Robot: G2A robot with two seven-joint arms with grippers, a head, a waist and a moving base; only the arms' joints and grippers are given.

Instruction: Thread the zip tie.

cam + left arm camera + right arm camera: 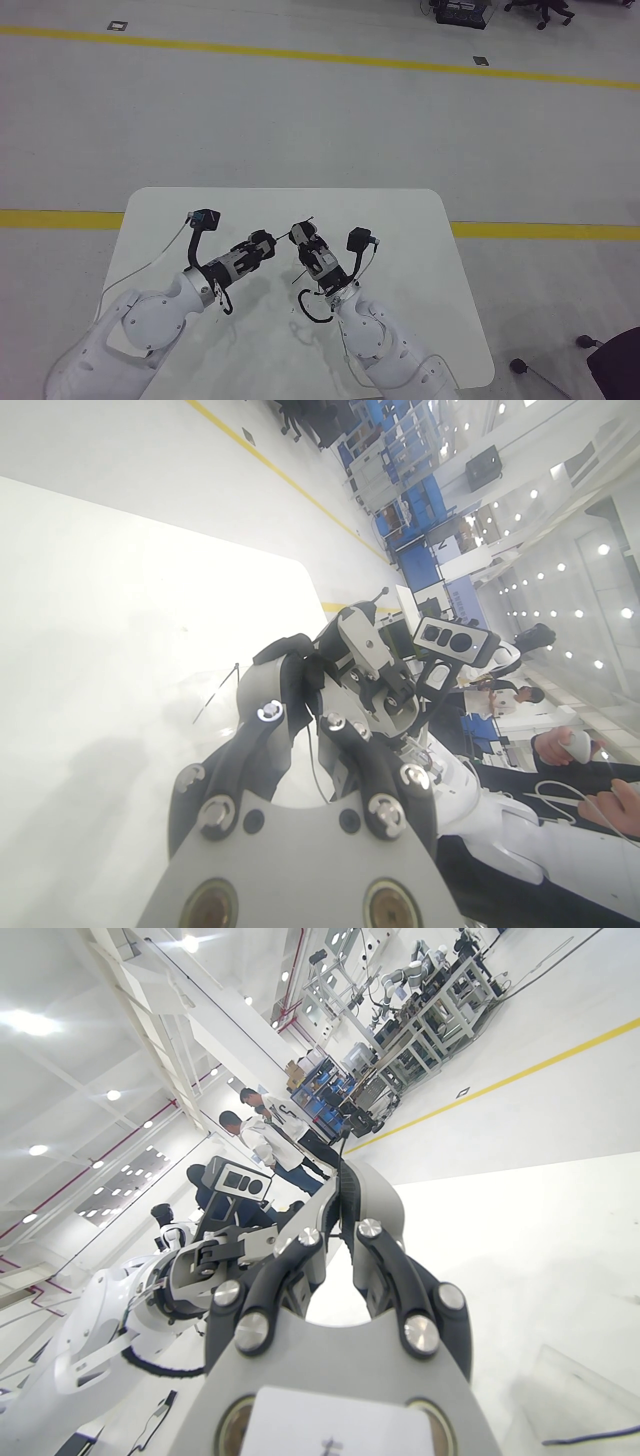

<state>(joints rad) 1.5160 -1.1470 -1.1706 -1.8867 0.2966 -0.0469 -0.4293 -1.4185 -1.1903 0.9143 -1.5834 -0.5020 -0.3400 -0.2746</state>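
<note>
Two robot arms meet nose to nose above the middle of a white table (400,215), their pincers nearly touching. The right gripper (299,237) sits at 3 o'clock of the left gripper (268,241).

The right pincer is clamped tight. In its own wrist view the two grey fingers (372,1200) press together with no gap at the tips. A thin black zip tie (343,1140) is pinched between them, and a short end pokes out past the fingertips. From above, that free end slants away toward about 1 o'clock of the right gripper, clear of the table top. The left wrist view shows the same end standing out beyond the right pincer's tips.

The left pincer is also drawn together. In its wrist view the broad grey finger (260,690) and its partner converge until their dark pads (300,657) meet (the pads are bunched and black, so it cannot be told whether any of the strap lies between them). Its tips point at the right gripper's fingers, just beside them.

A thin dark strand (215,694) shows against the table beyond the left fingers. Whether it rests on the surface or hangs above it cannot be told.
</note>
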